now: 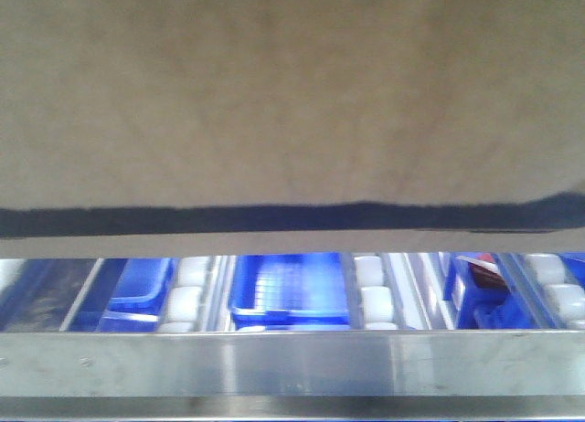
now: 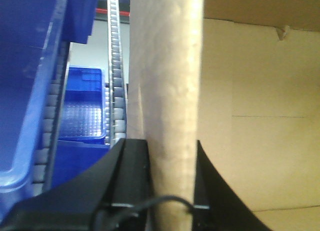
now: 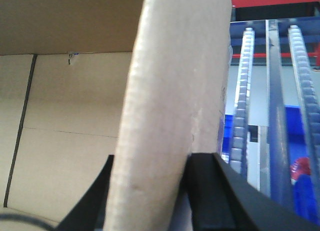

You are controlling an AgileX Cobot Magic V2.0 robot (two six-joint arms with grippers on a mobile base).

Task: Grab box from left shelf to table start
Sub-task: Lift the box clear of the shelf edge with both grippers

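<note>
The left claw [image 2: 171, 156] and right claw [image 3: 152, 163] each clamp one wall of the single box [image 1: 292, 93].

Left jaws, right jaws: both clamped.

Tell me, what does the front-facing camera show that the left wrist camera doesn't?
Only the front-facing view shows the metal rack's shiny silver front rail and a red-and-white item inside one blue plastic bin. Only the left wrist view shows the left claw, its black fingers clamped on either side of one wall of the large brown cardboard box, and the box's pale interior. Both views show that box, blue bins and rows of white rollers.
</note>
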